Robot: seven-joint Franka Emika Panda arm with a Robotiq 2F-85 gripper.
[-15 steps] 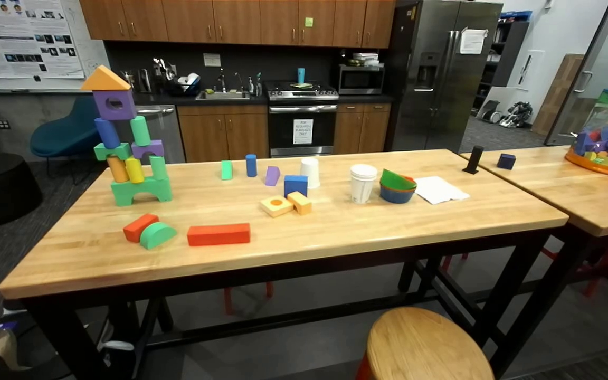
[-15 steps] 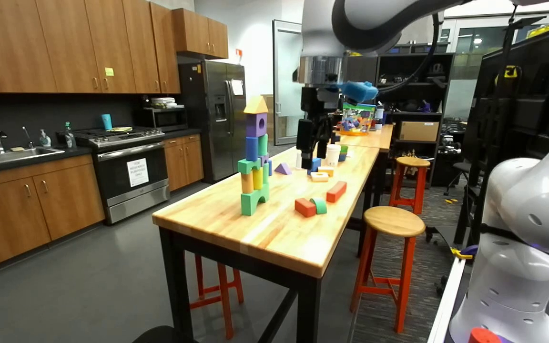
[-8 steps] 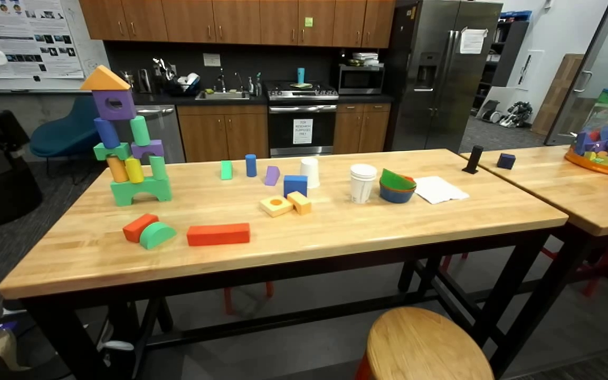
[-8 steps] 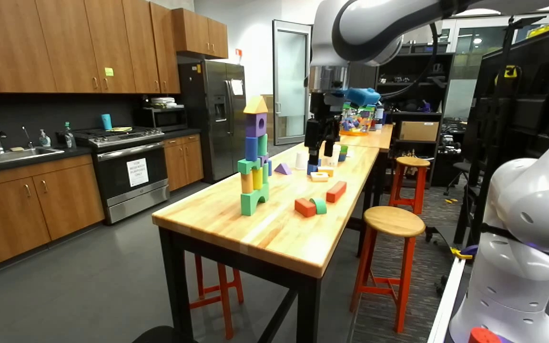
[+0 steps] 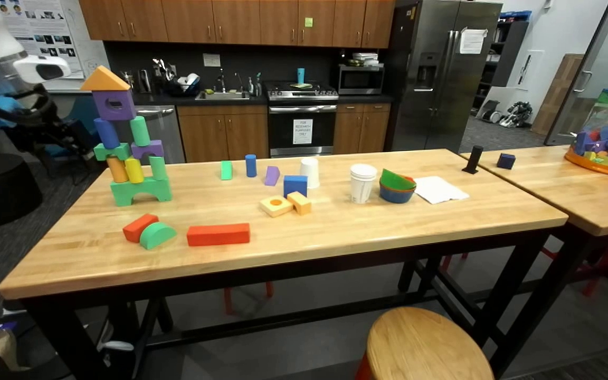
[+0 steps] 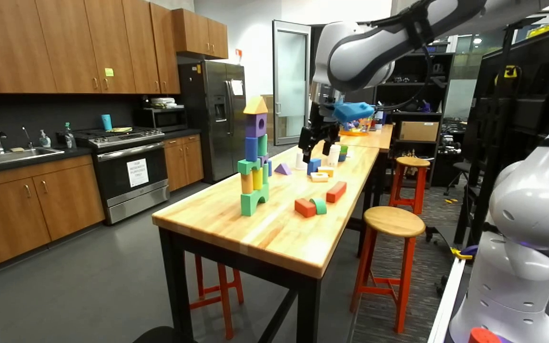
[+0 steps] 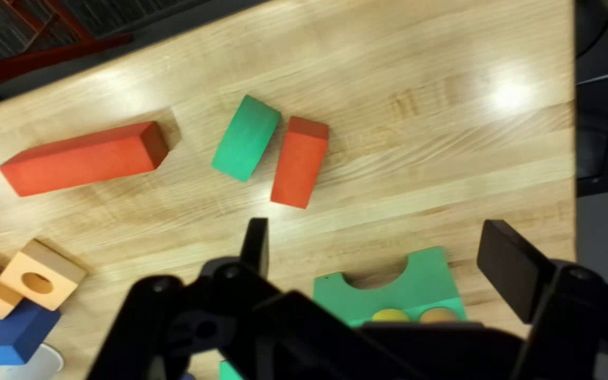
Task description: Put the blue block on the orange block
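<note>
The gripper [image 7: 380, 258] hangs in the air, its two fingers [image 7: 256, 243] spread wide apart.
From where I stand, I see the blue block [image 5: 295, 186] on the table [image 5: 346, 221], just beside two yellow blocks [image 5: 300, 203]; the orange block [image 5: 218, 234] lies well apart from it, nearer to one long edge of the table.

Blue block [image 5: 295, 186]: solid mid-blue, one face darker in the wrist view
Orange block [image 5: 218, 234]: plain red-orange, end face deeper red there
Short block [image 7: 300, 166]: the same red-orange
Half-round block [image 5: 157, 235]: plain green
Holed block [image 7: 45, 266]: pale yellow-orange
Block tower [image 5: 140, 132]: green, yellow, orange, purple and blue pieces
Paper cups [image 5: 362, 184]: white, faint grey print
Bowls [image 5: 396, 195]: green, orange, blue
Tabletop [image 5: 388, 227]: pale honey wood, streaked grain
End effector [image 7: 383, 258]: black
Arm [image 6: 360, 62]: white with black bands
Stool [image 6: 393, 221]: tan seat, red-orange legs
Cabinets [image 6: 65, 47]: mid-brown with wood grain
</note>
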